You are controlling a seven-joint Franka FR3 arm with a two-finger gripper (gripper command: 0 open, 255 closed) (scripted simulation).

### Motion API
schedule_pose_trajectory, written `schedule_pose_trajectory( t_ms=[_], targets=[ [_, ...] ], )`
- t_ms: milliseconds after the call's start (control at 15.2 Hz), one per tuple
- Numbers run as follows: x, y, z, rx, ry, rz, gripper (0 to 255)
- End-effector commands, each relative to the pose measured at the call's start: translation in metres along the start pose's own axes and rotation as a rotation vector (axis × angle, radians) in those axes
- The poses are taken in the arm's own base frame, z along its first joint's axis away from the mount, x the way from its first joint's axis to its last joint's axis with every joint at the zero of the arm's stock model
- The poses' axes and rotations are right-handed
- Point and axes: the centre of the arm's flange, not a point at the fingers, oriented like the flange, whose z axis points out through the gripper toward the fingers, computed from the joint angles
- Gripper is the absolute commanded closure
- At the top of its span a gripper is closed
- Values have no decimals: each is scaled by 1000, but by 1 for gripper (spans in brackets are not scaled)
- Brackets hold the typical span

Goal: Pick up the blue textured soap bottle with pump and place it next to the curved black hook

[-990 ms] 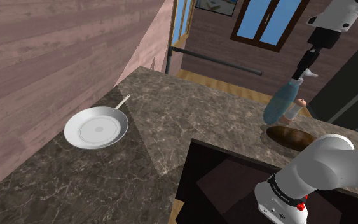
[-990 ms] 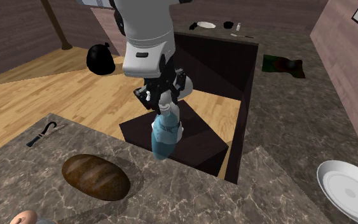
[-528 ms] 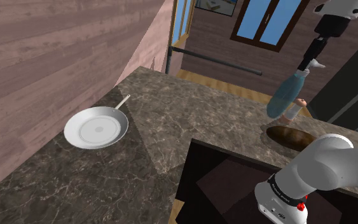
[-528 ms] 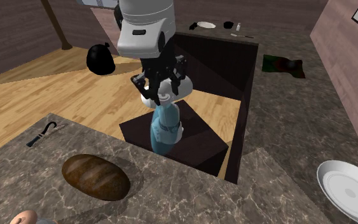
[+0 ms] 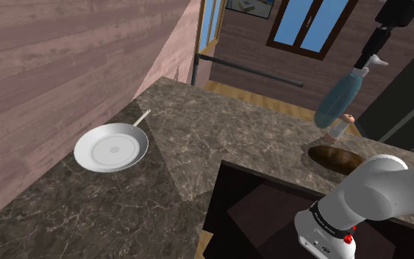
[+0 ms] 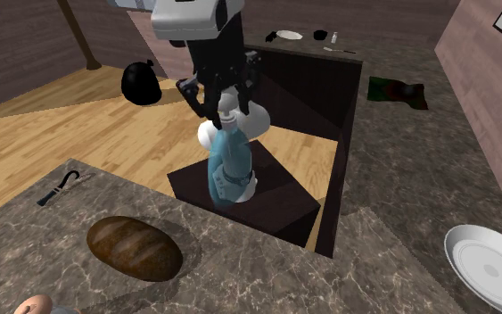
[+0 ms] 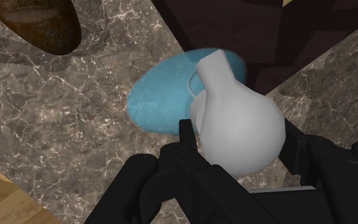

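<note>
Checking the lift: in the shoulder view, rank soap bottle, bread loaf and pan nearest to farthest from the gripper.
1. Soap bottle, held by the gripper at its pump.
2. Bread loaf, on the counter beneath it.
3. Pan, far at the view's left.

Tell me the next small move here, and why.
Probably carry the soap bottle sideways toward the black hook. The end effector is shut on its white pump, the bottle hangs clear above the counter, and the hook lies far toward the second exterior view's left, by the counter's edge.
</note>
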Motion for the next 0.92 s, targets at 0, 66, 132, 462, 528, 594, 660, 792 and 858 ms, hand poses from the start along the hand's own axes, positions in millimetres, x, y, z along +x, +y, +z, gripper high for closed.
schedule_pose_trajectory(
  t_ms=[0, 66, 132, 462, 528, 594, 660, 792, 858],
  targets=[
    [0, -3, -10, 0, 0, 0, 255],
    [0, -4, -16, 0, 0, 0, 255],
    [0, -5, -21, 0, 0, 0, 255],
    [-2, -8, -47, 0, 0, 0, 255],
    [-2, -9, -49, 0, 0, 0, 255],
    [-13, -2, -49, 0, 0, 0, 255],
    [-24, 5, -50, 0, 0, 0, 255],
    [-47, 18, -51, 0, 0, 0, 255],
    [-59, 25, -51, 0, 0, 0, 255]
  ],
)
